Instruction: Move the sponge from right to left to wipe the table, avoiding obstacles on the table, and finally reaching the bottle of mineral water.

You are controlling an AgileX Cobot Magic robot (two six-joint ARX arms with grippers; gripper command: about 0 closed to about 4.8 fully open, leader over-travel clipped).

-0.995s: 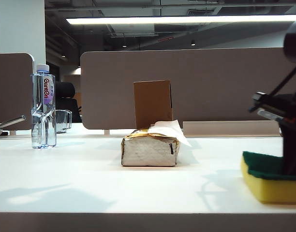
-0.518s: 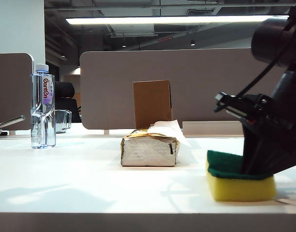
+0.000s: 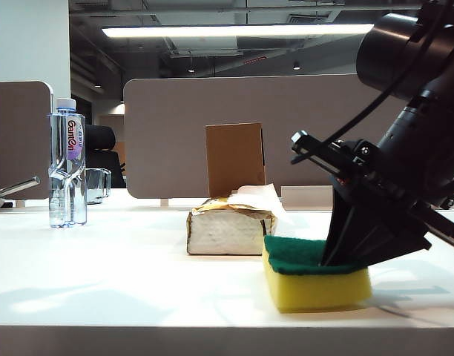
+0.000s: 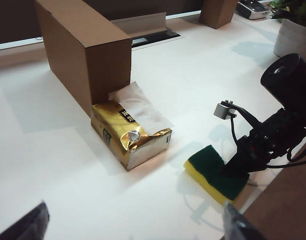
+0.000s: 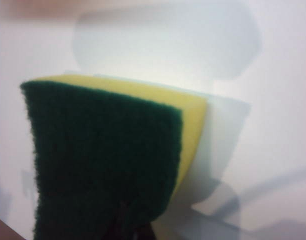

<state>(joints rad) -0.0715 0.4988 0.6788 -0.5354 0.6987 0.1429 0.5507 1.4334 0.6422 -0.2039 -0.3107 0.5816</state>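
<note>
While the right gripper (image 3: 338, 259) presses down on the sponge (image 3: 314, 274), jaws pinching it green side up, the sponge lies flat on the worktop (image 3: 123, 282) just to the right of the tissue box (image 3: 228, 230). Far left stands the water bottle (image 3: 67, 163). Left gripper (image 4: 133, 227) hovers with jaws spread.

Right tool (image 4: 232, 171) presses the sponge (image 4: 213, 172) beside the tissue box (image 4: 128, 135).
</note>
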